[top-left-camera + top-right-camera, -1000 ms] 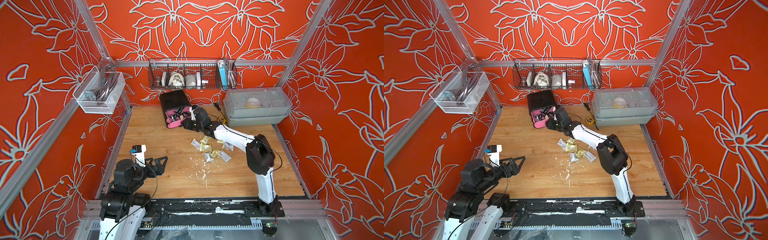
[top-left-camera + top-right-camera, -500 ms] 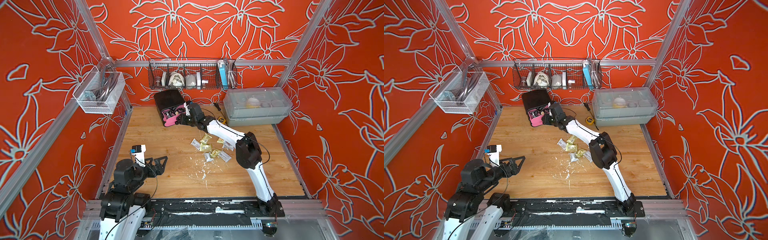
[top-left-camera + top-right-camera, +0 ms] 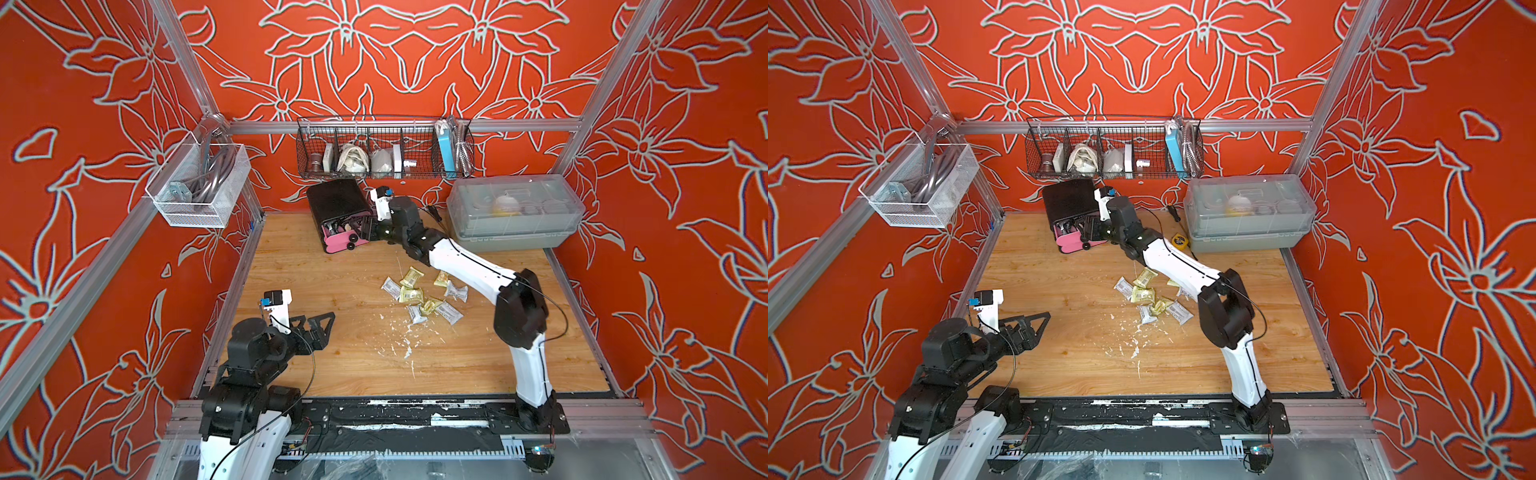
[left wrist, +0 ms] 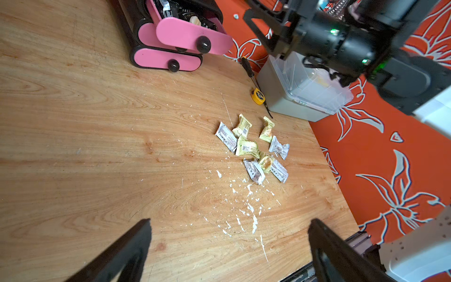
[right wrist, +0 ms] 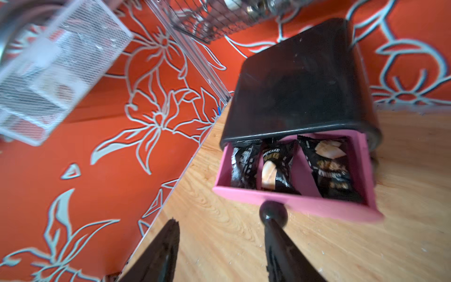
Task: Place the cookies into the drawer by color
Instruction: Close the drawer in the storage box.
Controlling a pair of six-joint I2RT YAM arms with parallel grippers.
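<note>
Cookies (image 4: 249,149) lie in a loose cluster near the middle of the bench (image 3: 316,266), about eight small pillow packets with crimped ends. Yellow-gold packets (image 4: 242,125) and white-silver packets (image 4: 225,135) are mixed together, several touching or overlapping. Three black packets (image 5: 275,166) already lie side by side in the pulled-out top drawer (image 5: 305,203) of the black mini chest (image 3: 338,199) at the back of the bench; its two lower pink drawers look pushed in. The right hand (image 5: 222,222) is raised in front of that drawer with its jaws parted and nothing between them, one finger right against the round black knob (image 5: 273,213). The left hand (image 4: 230,222) hovers wide open and empty near the front of the bench, well apart from the cluster. Each packet should be very light, its glossy film crinkly and slippery, and the cookie inside is probably brittle, so a gentle pinch is called for. The best hold looks to be across the narrow body or on a flat crimped end, starting with an outlying packet rather than one pinned under a neighbour. A yellow tape measure (image 4: 258,97) lies beside the grey lidded box (image 3: 515,212), apart from the cluster and not to be mistaken for a cookie.
</note>
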